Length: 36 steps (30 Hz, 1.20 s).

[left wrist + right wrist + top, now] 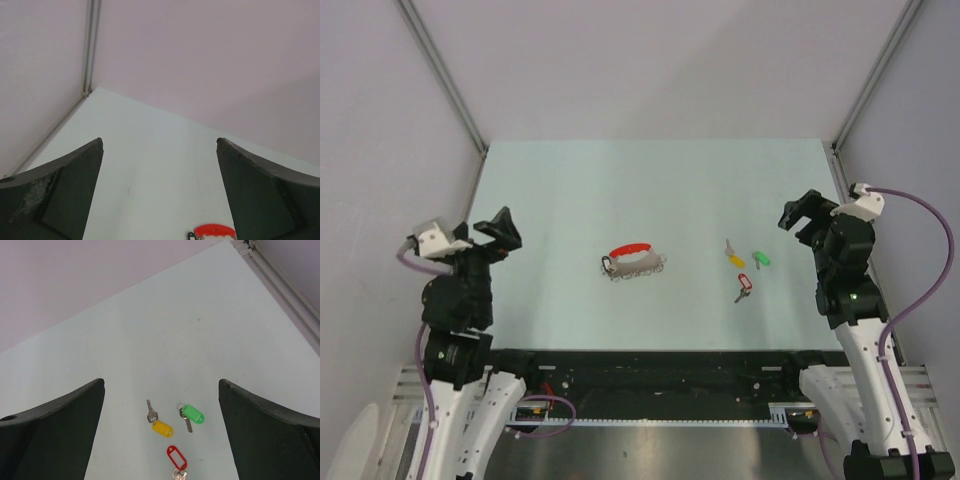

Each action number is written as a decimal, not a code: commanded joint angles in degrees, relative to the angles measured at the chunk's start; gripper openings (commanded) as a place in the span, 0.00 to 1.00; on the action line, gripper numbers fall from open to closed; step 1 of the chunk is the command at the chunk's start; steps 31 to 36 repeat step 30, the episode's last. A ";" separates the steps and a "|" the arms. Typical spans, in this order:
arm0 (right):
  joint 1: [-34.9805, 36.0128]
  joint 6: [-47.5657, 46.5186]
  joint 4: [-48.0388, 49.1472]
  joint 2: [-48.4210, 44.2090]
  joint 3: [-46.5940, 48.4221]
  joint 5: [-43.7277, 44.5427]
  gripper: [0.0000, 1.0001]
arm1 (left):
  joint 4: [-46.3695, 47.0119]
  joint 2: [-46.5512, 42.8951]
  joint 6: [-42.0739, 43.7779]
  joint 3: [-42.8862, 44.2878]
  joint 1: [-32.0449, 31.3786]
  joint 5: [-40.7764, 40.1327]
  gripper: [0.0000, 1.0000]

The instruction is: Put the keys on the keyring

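Observation:
The keyring [634, 261], a red arc over a silver row of rings, lies flat mid-table; its red arc [214, 232] shows at the bottom edge of the left wrist view. A small black tag [191, 235] sits at its left end. Three keys lie loose to its right: yellow [161, 426], green [191, 415] and red [176, 457]. My left gripper [160, 150] hovers open and empty at the table's left side, well away from the keyring. On the right side, my right gripper [161, 390] is also open and empty, above and behind the keys.
Pale walls with metal corner rails [465, 120] enclose the light table [650, 190] on three sides. The arm bases and a black rail [650, 365] run along the near edge.

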 commanded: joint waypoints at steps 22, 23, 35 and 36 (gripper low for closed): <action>-0.36 -4.84 -3.11 -9.11 0.80 6.32 1.00 | 9.99 -15.68 7.60 -9.49 0.24 -6.98 1.00; -0.27 -4.93 -3.28 -8.93 0.72 6.50 1.00 | 10.17 -15.77 7.86 -9.93 0.33 -6.98 1.00; -0.27 -5.89 -3.81 -8.93 0.80 7.11 1.00 | 10.70 -16.91 9.26 -11.78 0.24 -7.50 1.00; -0.27 -5.89 -3.81 -8.93 0.80 7.11 1.00 | 10.70 -16.91 9.26 -11.78 0.24 -7.50 1.00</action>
